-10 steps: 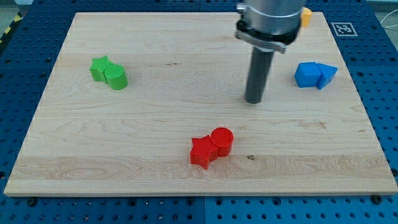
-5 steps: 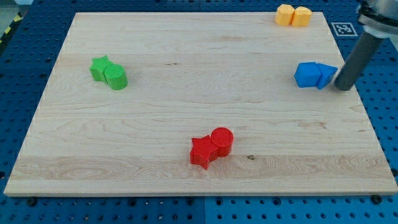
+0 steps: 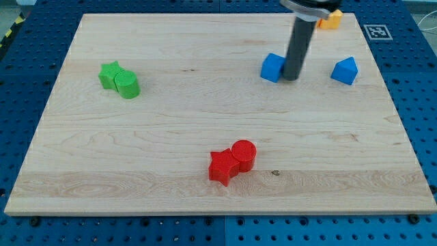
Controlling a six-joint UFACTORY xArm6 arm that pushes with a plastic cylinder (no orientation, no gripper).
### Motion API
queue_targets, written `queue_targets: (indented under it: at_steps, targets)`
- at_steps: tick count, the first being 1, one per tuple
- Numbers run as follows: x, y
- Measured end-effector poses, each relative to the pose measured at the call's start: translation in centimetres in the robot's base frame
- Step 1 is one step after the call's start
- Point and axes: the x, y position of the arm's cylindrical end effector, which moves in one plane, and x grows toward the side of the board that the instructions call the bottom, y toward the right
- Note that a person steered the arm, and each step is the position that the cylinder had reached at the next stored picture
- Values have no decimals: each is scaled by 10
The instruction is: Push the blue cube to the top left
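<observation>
The blue cube (image 3: 272,67) sits on the wooden board (image 3: 171,137), right of centre in the upper part of the view. My tip (image 3: 291,76) touches the cube's right side; the dark rod rises from there to the view's top. A second blue block (image 3: 345,70), wedge-like with a peaked top, lies apart at the view's right.
A green star and green cylinder (image 3: 119,80) sit together at the view's left. A red star and red cylinder (image 3: 232,161) sit together at the bottom centre. A yellow block (image 3: 331,19) shows at the top right, partly hidden by the arm.
My tip swung from the board's right edge to the cube's right side. The blue cube slid left, away from the other blue block, which shifted slightly.
</observation>
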Motion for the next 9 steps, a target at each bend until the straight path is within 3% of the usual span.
queue_targets:
  at_steps: [4, 7, 8, 9]
  targets:
    - [-71, -161]
    - [-90, -256]
    - [-100, -250]
    - [-109, -196]
